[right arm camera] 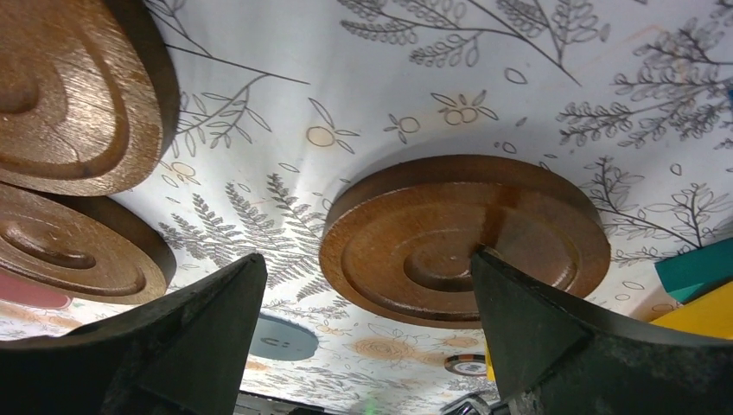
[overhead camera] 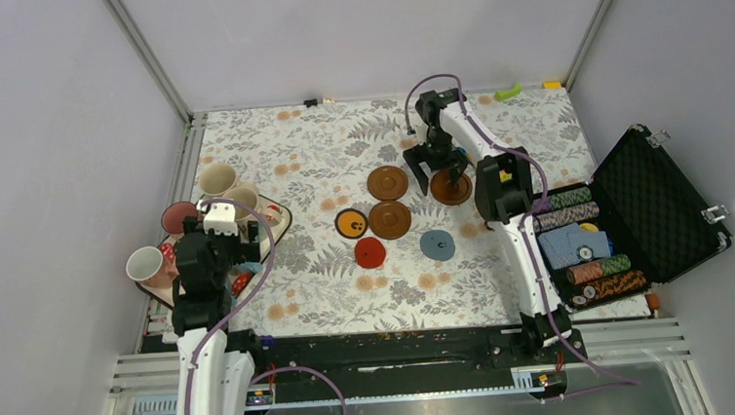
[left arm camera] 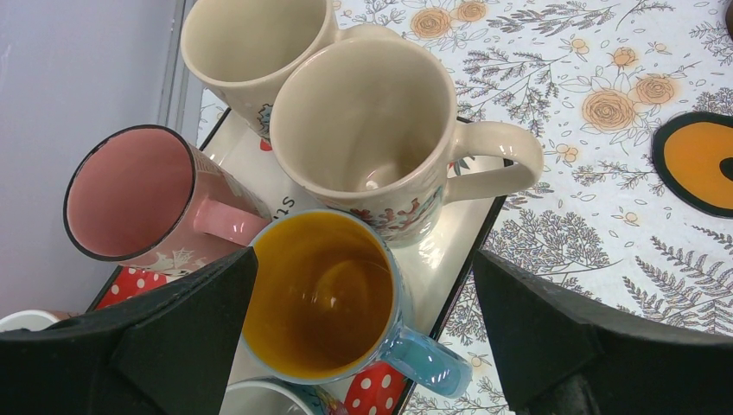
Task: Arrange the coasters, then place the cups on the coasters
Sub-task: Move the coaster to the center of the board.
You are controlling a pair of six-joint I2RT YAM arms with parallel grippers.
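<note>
coasters (overhead camera: 390, 219): six flat discs, all lying on the flowered surface (overhead camera: 310, 143), gathered near its middle in loose rows. two brown ones sit one behind the other. the orange coaster (overhead camera: 351, 223) with a black rim is just left of the nearer brown. the red coaster (overhead camera: 370, 252) and grey-blue coaster (overhead camera: 437, 245) lie in front. the third brown coaster (right arm camera: 449, 233) is to the right, apart from the others. the gaps look meant to leave room for one cup per disc.

right fingers (right arm camera: 199, 346): spread wide, one beside the third brown coaster and the other over it, gripping nothing. the disc lies flat on the surface, so it reads as set in its place.

cups (left arm camera: 372, 138): all on the tray (left arm camera: 436, 259) at the left edge, packed close, none on a coaster yet.

left fingers (left arm camera: 181, 346): fully apart and empty, hanging over the blue cup (left arm camera: 320, 294) with the yellow inside, probably lined up as the first pick.

hard to make out: from above, the blue cup is almost wholly under the left arm. two white rims are cut off at the bottom and left edges of the left wrist view. the prints on the cream cups show only in part. whether the right fingertips touch the surface cannot be told.
</note>
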